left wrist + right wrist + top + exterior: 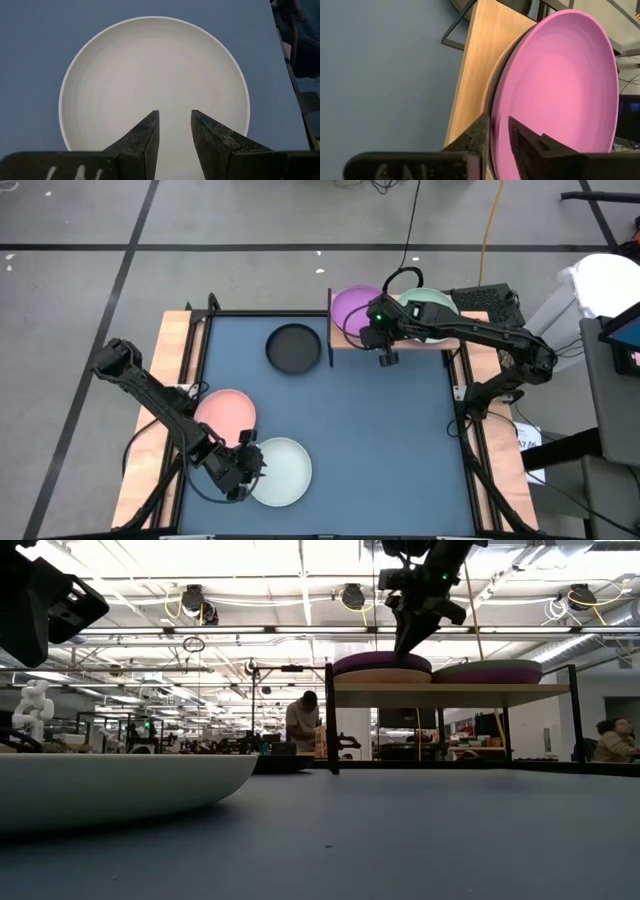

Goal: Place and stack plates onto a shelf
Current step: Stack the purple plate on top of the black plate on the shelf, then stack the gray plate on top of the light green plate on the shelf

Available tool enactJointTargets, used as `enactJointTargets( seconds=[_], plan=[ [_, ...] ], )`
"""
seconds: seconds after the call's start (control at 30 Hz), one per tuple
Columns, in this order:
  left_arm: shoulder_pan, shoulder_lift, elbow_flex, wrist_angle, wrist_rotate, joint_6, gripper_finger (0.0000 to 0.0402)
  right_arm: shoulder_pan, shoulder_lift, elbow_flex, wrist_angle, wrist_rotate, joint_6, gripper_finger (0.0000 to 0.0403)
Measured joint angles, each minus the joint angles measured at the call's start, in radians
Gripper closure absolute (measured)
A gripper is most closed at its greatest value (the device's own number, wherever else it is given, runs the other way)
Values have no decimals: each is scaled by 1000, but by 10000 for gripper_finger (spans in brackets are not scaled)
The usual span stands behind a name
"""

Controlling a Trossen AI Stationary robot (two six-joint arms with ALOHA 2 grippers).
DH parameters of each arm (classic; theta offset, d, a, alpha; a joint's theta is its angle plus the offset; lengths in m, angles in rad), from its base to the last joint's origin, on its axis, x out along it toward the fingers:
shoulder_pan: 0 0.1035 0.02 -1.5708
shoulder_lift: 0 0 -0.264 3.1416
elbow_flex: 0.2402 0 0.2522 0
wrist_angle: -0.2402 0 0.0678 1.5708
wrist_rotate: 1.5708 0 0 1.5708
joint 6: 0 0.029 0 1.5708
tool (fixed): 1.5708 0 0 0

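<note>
Step in hand: the right gripper [385, 360] is hovering at the front edge of the shelf [345, 342], at about one o'clock on the table, setting or releasing a purple plate [354, 310] on the left stack.
Right fingers: in the wrist view they are sitting close together astride the plate's rim [496, 115]; whether they are pinching it or just letting go, I cannot tell.
Left gripper [243, 465]: waiting at about seven o'clock, fingers slightly spread and empty, over the whitish plate [283, 472].
Plates left on the table: a pink plate [226, 416] at eight o'clock, the whitish one beside it, a dark grey plate [293, 347] at twelve o'clock.
Next move: judging from this, the right arm is needing to back clear of the shelf before another plate is fetched.
Views: the low view is showing two stacks on the shelf, with a pale plate [385, 675] under the purple one; the high view is instead showing a pale green plate [432, 304] on the right.
</note>
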State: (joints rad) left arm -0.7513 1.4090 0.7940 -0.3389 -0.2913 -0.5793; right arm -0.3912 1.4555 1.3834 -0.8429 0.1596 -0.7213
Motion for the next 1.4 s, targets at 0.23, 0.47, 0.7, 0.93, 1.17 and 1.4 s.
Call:
enactJointTargets(
  seconds=[0.23,0.47,0.7,0.93,1.17,1.4],
  plan=[
    [0,0,0,0,0,-3,284,6,-22,0,-1,-3,17,315],
    [0,0,0,-1,-27,-2,284,36,-73,1,14,-3,58,301],
    [0,0,0,-1,-50,-2,284,52,-79,-12,14,-1,197,342],
    [0,0,0,-1,-50,-24,284,20,-78,-100,85,50,190,396],
    [-1,0,0,-1,-50,-28,284,18,-82,-131,125,49,189,400],
    [0,0,0,0,-54,9,284,23,-142,-132,158,50,224,394]
  ],
)
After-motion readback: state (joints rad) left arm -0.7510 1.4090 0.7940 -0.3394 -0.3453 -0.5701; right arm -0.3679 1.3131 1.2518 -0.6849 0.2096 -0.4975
